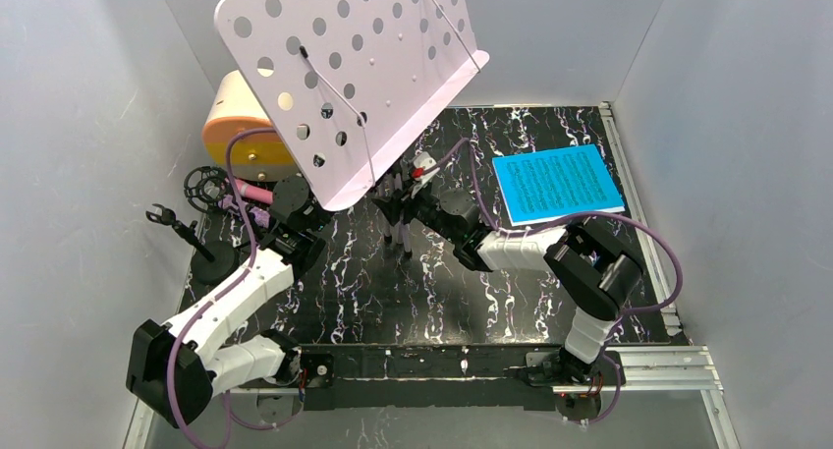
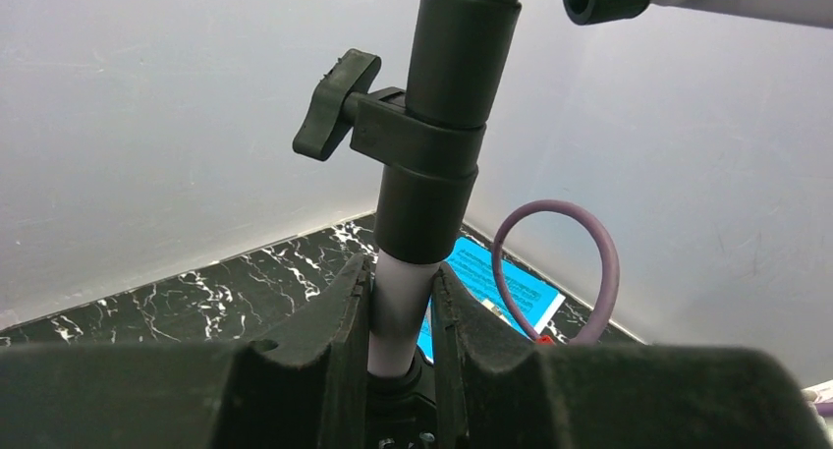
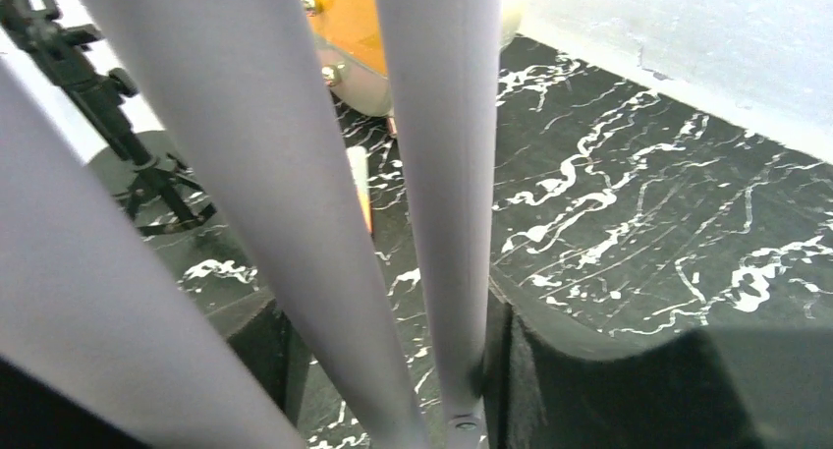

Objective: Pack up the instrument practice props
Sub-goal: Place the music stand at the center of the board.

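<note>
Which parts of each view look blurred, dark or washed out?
Top view: even light, music stand sharp. Left wrist view: clamp knob crisp, near fingers dark. Right wrist view: stand legs blurred, upper left corner washed out.

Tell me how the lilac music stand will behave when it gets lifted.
Likely top-heavy: the wide perforated desk sits tilted above a thin pole, so it may swing. Probably rigid, being metal-looking tube and sheet. The smooth legs could slip in a grip.

One music stand [image 1: 383, 76]; one blue booklet [image 1: 557, 182]
</note>
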Controlling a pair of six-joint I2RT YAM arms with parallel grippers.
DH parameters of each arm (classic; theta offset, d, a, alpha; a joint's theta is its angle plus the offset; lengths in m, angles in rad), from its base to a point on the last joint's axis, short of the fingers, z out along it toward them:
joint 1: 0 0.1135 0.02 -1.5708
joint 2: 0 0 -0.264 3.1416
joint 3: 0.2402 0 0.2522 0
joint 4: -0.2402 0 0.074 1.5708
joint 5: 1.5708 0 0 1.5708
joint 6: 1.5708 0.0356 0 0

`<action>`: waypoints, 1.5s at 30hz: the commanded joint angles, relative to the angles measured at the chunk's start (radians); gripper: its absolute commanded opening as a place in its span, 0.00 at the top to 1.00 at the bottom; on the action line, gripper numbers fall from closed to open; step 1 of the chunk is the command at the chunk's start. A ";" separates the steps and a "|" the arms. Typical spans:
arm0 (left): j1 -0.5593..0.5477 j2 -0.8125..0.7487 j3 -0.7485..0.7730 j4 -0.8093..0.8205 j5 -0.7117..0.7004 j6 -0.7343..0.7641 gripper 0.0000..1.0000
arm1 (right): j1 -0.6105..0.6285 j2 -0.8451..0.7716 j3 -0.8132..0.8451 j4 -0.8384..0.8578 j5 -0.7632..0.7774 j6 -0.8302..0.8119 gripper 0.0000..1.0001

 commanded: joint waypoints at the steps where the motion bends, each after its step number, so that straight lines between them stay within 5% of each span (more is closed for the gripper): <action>1: 0.001 0.037 0.034 -0.133 0.001 -0.145 1.00 | 0.008 -0.052 -0.009 0.080 -0.036 0.045 0.41; 18: -0.056 0.084 0.108 -0.267 0.002 -0.512 1.00 | 0.022 -0.341 -0.117 -0.212 -0.210 0.238 0.75; 27: -0.127 0.142 0.008 -0.263 -0.116 -0.597 1.00 | 0.037 -0.417 -0.278 -0.237 -0.126 0.447 0.98; 45: -0.136 0.432 -0.081 -0.117 -0.139 -0.647 1.00 | 0.037 -0.313 -0.423 -0.153 0.122 0.531 0.99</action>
